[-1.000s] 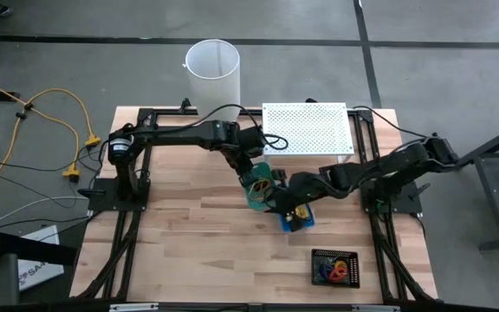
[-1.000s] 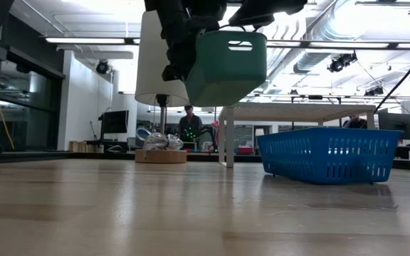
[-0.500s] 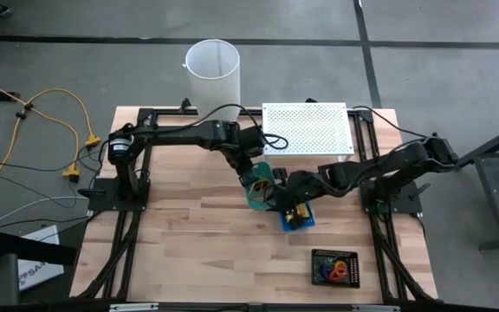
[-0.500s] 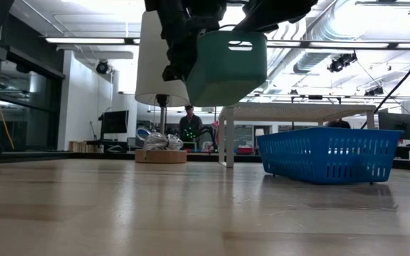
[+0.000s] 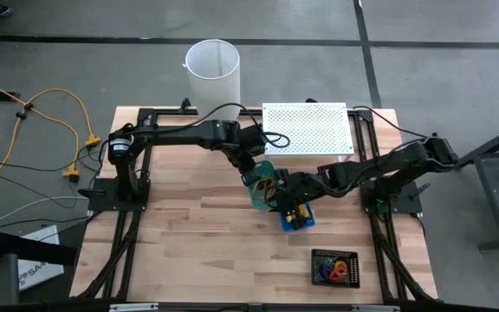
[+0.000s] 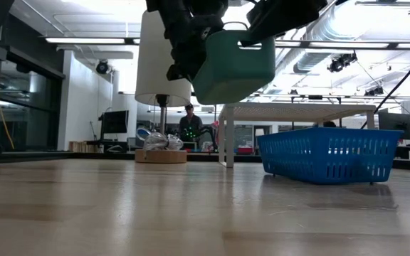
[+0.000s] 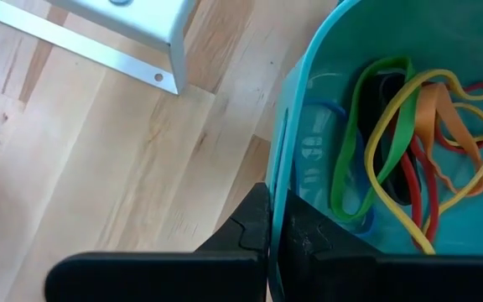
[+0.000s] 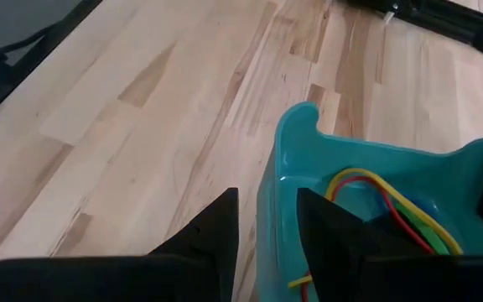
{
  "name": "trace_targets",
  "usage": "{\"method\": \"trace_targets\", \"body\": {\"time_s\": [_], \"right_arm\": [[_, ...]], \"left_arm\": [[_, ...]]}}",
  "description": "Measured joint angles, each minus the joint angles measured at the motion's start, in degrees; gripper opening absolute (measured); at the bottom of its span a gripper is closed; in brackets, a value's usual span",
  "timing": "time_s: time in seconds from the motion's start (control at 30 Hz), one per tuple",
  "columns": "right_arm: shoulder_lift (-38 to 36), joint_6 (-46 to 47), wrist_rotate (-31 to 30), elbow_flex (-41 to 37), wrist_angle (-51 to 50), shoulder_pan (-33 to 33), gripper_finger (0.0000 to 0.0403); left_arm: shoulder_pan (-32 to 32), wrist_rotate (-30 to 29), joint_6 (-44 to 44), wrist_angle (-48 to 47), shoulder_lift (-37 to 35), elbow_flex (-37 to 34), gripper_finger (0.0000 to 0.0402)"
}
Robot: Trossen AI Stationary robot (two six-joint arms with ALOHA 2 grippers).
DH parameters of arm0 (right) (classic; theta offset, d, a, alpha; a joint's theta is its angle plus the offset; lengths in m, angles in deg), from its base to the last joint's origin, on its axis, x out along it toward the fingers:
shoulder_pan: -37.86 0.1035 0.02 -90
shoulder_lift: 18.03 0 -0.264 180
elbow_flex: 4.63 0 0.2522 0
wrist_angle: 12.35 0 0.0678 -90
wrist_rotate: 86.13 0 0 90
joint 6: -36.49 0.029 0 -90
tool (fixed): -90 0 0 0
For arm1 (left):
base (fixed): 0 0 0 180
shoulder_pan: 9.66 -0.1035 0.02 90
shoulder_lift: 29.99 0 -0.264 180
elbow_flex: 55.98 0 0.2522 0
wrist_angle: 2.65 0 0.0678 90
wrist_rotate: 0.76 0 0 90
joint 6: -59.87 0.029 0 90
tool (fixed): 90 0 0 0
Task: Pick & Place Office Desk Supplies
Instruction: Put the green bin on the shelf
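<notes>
1. The left gripper (image 7: 277, 231) was clamped shut on one wall of the green tray (image 6: 235, 67), holding it in the air above the table (image 5: 197, 234).
2. The right gripper (image 8: 267, 222) straddled the opposite wall, one finger inside and one outside.
3. Rubber bands (image 7: 409, 159), green, yellow, red and orange, lay tangled inside the lifted tray.
4. The blue tray (image 6: 329, 154) stood on the table below and beside it.
5. The black tray (image 5: 334, 267) sat well apart, near the table's front edge.
</notes>
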Motion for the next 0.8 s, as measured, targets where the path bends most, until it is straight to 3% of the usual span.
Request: {"method": "trace_targets", "body": {"time_s": [0.43,0.8], "right_arm": [[0.0,1.2,0.5,0.1,-0.7,-2.2,0.0111],[2.3,1.6,1.5,9.0,-11.5,-2.9,0.0111]], "left_arm": [[0.0,-0.2,-0.1,-0.3,0.0,0.1,0.0001],[-1.9,4.2,-0.9,-0.4,0.0,0.2,0.0001]]}}
